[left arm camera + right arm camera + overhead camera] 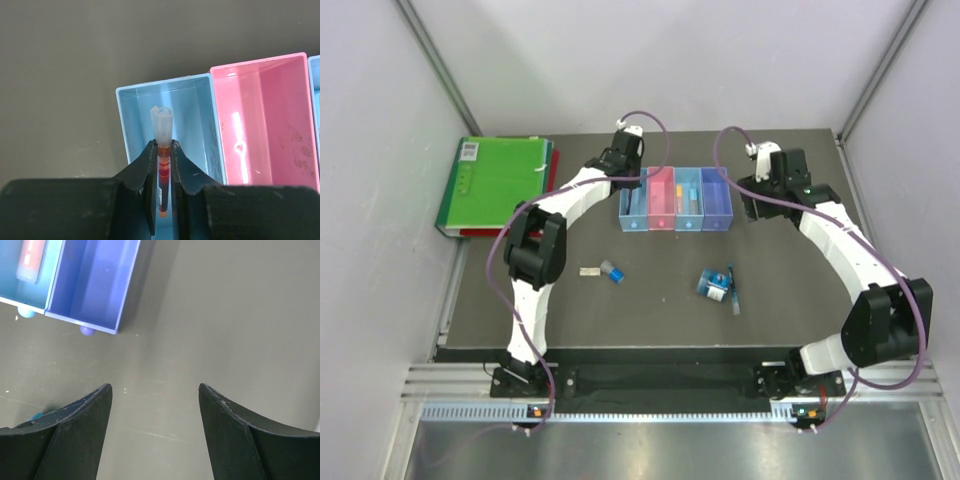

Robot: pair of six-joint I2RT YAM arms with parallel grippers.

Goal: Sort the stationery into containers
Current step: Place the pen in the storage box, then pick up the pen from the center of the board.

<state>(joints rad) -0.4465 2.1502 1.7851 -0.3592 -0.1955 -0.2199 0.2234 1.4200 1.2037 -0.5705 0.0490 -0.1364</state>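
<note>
Left gripper [162,150] is clamped on the thin red pen [162,127], its two fingers pinching the red barrel just below the translucent cap [161,116], and the pen hangs over the leftmost light blue bin [135,115] with the cap pointing to 12 o'clock along the bin's length; whether the lower end touches the bin floor cannot be told. The pink bin [280,100] sits directly at 3 o'clock of it and looks bare inside. I judge the pen light, stiff and smooth-skinned, so it should swivel or slide in a loose pinch. The barrel is the sound place to hold it, since the cap (a push-on sleeve, by the look of it) might pull off under load. Being narrow and rigid, it ought to drop cleanly if released while lined up with the bin. Right gripper [155,387] is spread wide and carries nothing, poised above bare desk [800,320] at about 4 o'clock of the violet-blue bin [95,285], with the orange-pink marker [30,260] lying in the bin next to that one. In the top view, the tiny white block [588,271], small blue cap [614,271], blue-white roll [712,284] and dark teal pen [731,288] lie loose toward 6 o'clock of the bins. All look light, and the roll is likely to roll away when nudged. The green binder [490,185] lies at 9 o'clock.
</note>
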